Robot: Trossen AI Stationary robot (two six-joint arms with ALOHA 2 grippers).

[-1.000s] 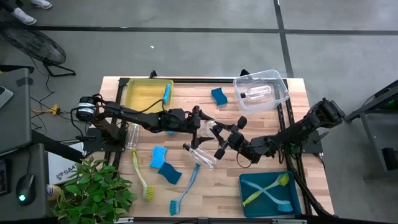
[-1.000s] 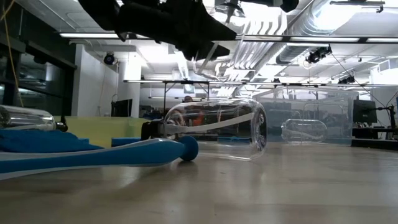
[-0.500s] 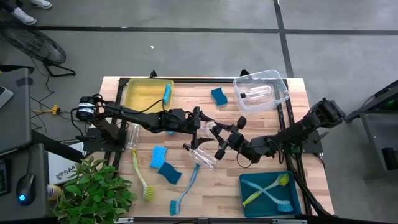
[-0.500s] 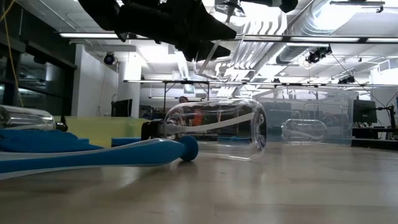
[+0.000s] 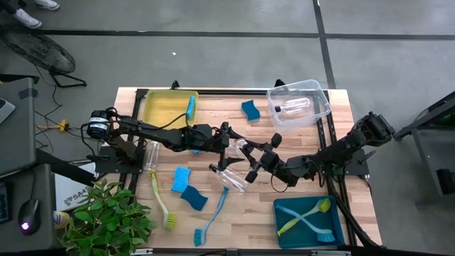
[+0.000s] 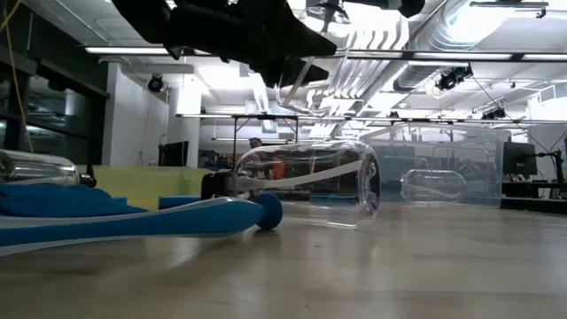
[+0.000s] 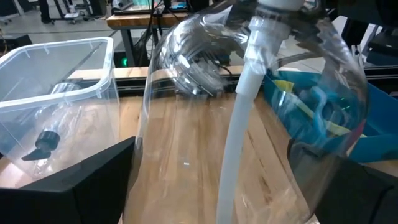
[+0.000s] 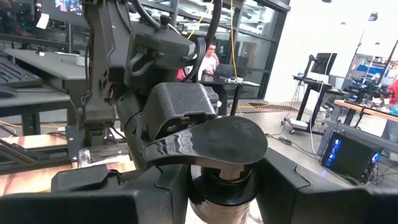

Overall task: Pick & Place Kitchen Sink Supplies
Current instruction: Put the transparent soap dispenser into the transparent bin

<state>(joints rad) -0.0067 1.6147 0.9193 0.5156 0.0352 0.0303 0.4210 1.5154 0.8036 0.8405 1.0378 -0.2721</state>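
A clear bottle (image 5: 242,148) with a black pump top hangs above the table's middle, between my two grippers. My right gripper (image 5: 254,161) comes from the right and is shut on the bottle's top end (image 8: 211,140). From the left, my left gripper (image 5: 229,141) stands open, one finger on either side of the bottle's clear body (image 7: 205,124). A white tube runs through that body. A second clear bottle (image 5: 229,176) lies on its side on the table just below them; it also shows in the low view (image 6: 310,182). My right gripper pinches the bottle's black collar (image 8: 221,184), just under the pump head, between its two fingers. The fingers come in level from the table's right side. The bottle is lifted clear of the table, its body reaching toward the left gripper. My left gripper's fingers (image 7: 93,180) flank the body; whether they touch it I cannot tell.
Far left stands a yellow bin (image 5: 165,110), far right a clear bin (image 5: 313,114) holding a bottle, near right a teal bin (image 5: 284,210) with two brushes. Blue sponges (image 5: 250,109) (image 5: 186,187), brushes (image 5: 162,203) (image 5: 212,220) and a third bottle (image 5: 151,153) lie about. A plant (image 5: 106,220) stands near left.
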